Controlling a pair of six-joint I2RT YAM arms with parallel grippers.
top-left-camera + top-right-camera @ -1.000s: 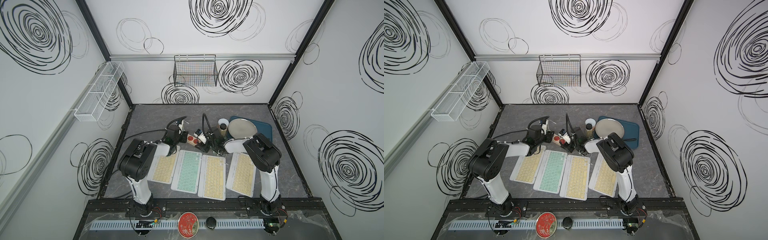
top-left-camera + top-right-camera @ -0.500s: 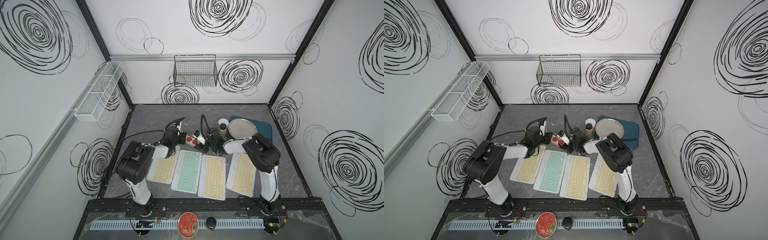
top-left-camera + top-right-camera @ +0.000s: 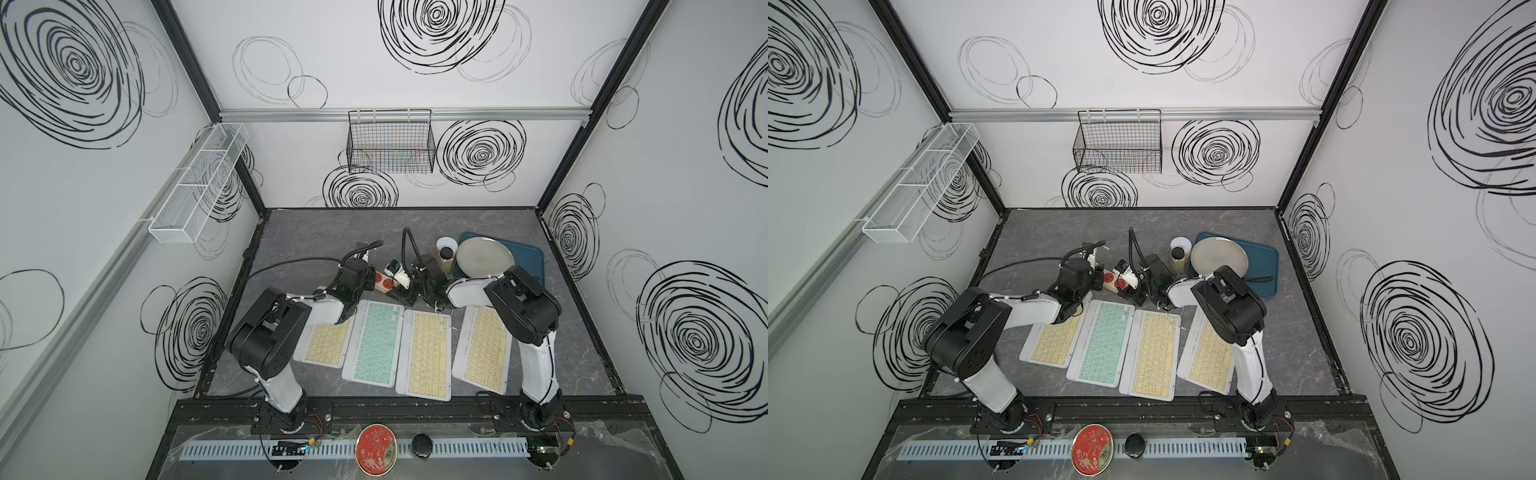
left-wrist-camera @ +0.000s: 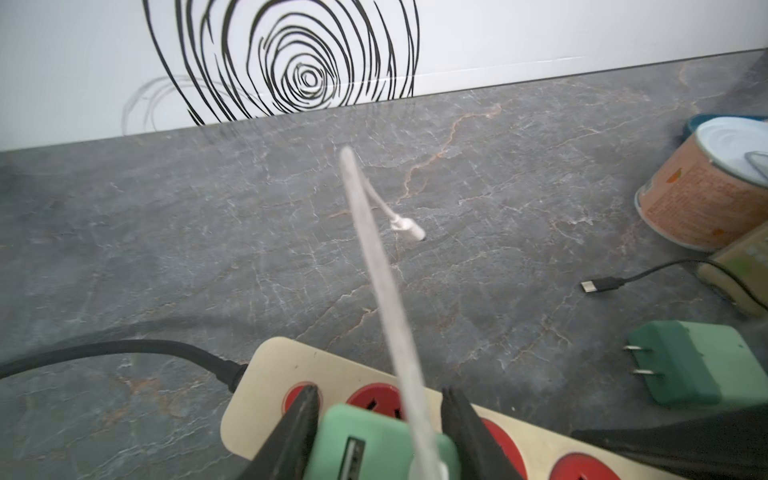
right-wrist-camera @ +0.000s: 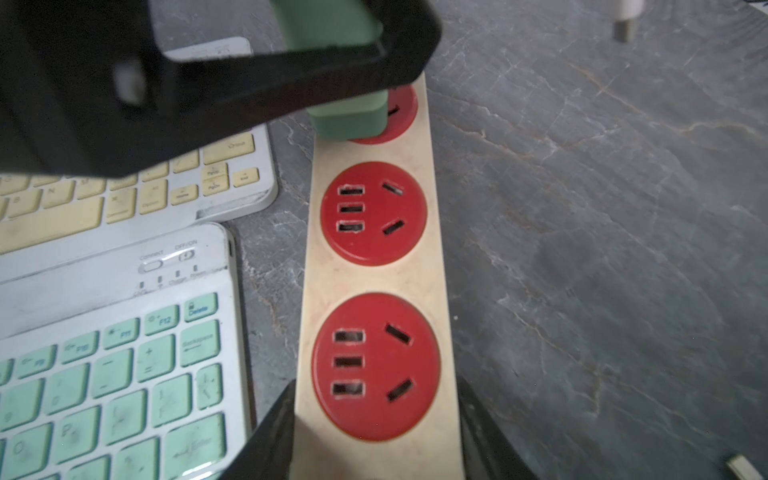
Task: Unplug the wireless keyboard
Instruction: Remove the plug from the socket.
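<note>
Several wireless keyboards lie side by side in both top views, one mint [image 3: 374,343] and the others yellow [image 3: 426,353]. Behind them lies a cream power strip [image 5: 374,270] with red sockets. My left gripper [image 4: 380,395] is shut on a green charger [image 4: 382,444] sitting at the strip's end socket. A white cable [image 4: 374,257] rises from the charger, and its far plug [image 4: 409,230] hangs above the table. My right gripper [image 5: 374,386] is shut across the strip's other end. In a top view both grippers, left [image 3: 365,276] and right [image 3: 409,291], meet at the strip.
A second green charger [image 4: 698,365] lies unplugged beside the strip, near a loose black USB cable [image 4: 602,284] and an orange can [image 4: 706,187]. At the back right stand a jar [image 3: 444,257], a metal plate [image 3: 484,257] and a blue tray [image 3: 528,257].
The left arm has shifted slightly at the strip. Both grips look the same as before.
</note>
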